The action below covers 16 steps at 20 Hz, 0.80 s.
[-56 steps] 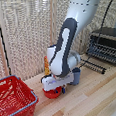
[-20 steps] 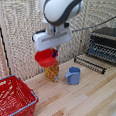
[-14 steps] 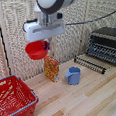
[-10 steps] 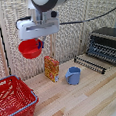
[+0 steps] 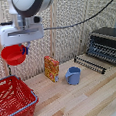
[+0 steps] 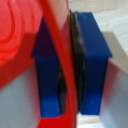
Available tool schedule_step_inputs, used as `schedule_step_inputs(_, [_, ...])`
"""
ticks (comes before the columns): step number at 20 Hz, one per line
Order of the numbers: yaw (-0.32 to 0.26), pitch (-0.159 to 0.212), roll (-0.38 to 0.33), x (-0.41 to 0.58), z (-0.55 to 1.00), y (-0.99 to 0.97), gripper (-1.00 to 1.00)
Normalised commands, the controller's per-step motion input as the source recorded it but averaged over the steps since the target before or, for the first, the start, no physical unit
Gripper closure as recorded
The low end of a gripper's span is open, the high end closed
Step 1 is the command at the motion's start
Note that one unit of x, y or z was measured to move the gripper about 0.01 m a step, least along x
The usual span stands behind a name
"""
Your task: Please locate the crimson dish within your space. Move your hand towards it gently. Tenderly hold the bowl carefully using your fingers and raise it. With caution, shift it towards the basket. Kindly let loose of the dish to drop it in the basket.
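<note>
Red plastic of the crimson dish (image 5: 13, 54) hangs in the air, its rim pinched between the closed fingers (image 6: 92, 65) of the hand (image 5: 20, 33). The basket (image 5: 15, 97) stands on the desk (image 5: 82, 99) just below it, so I judge the coming move is mostly downward.

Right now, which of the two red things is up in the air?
The small red bowl, pinched by its rim in the end effector. The big lattice basket sits on the table, below it.
</note>
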Motion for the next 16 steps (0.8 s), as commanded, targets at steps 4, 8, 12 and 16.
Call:
schedule_step_inputs(4, [0.008, -0.005, -0.047, 0.185, -0.26, 0.47, 1.0])
schedule_step_inputs(8, [0.013, -0.004, -0.066, 0.167, -0.41, 0.41, 1.0])
schedule_step_inputs(12, [0.014, -0.009, -0.094, 0.181, -0.52, 0.29, 1.0])
schedule_step_inputs(16, [0.016, 0.0, -0.061, 0.187, -0.34, 0.19, -1.0])
